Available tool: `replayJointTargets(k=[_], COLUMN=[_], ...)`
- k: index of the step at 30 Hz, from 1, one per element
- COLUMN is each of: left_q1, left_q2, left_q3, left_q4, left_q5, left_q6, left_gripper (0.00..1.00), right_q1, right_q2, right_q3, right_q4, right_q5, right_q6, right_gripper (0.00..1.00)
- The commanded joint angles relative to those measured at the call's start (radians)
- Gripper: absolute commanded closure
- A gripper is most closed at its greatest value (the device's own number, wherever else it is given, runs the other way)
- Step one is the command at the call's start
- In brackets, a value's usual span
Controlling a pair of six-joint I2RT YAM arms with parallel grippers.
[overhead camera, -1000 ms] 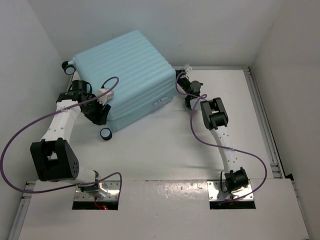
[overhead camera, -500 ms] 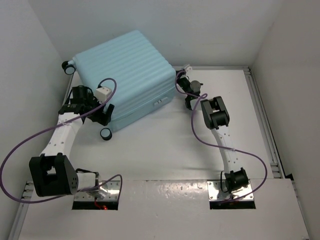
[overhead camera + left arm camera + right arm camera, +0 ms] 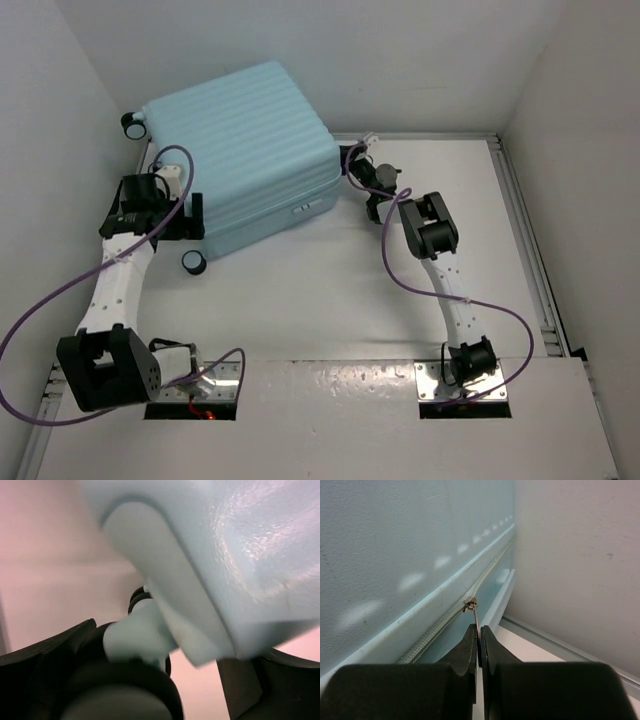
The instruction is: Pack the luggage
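Luggage slid leftward; our left gripper gapes beside its wheel, right gripper pinching its zipper pull

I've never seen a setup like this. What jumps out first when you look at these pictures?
A big pale aqua suitcase lies closed at the far left of the white table, dwarfing the two slim arms on either side. On its right side, the right arm's jaws are pinched shut on the small metal zipper pull. The left arm's jaws stand wide open at the near-left corner, beside a black wheel.
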Motion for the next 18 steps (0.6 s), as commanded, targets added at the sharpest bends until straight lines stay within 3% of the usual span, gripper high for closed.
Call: replayJointTargets(k=[1,4,6,7,10,11,13,15,17,18], left_q1=[0.046,0.046,0.046,0.046,0.034,0.034,0.034,0.043,0.071,0.095], left_q2=[-0.142,-0.373,-0.564,-0.614,-0.702,-0.681,-0.592,-0.375,-0.203,-0.044], left_q3=[0.008,-0.182,-0.256,-0.281,-0.312,-0.289,-0.234,-0.085,0.057,0.207], left_q4=[0.414,0.405,0.422,0.422,0.422,0.432,0.432,0.410,0.354,0.344], left_q5=[0.008,0.077,0.196,0.254,0.338,0.314,0.116,-0.069,-0.117,-0.130], left_q6=[-0.056,0.092,0.160,0.234,0.220,0.147,0.058,-0.076,-0.157,-0.189], left_gripper=[0.00,0.00,0.00,0.00,0.00,0.00,0.00,0.00,0.00,0.00], right_q1=[-0.028,-0.028,-0.023,-0.023,-0.023,-0.023,-0.022,-0.022,-0.022,-0.022], right_q2=[-0.032,-0.029,-0.032,-0.034,-0.037,-0.038,-0.046,-0.050,-0.052,-0.052], right_q3=[-0.035,-0.030,-0.032,-0.035,-0.043,-0.047,-0.053,-0.059,-0.069,-0.069], right_q4=[0.241,0.242,0.242,0.242,0.244,0.242,0.242,0.242,0.245,0.244], right_q5=[0.063,0.056,0.053,0.049,0.046,0.049,0.047,0.044,0.041,0.038], right_q6=[0.024,0.023,0.024,0.023,0.018,0.018,0.013,0.010,0.010,0.009], right_gripper=[1.00,1.00,1.00,1.00,1.00,1.00,1.00,1.00,1.00,1.00])
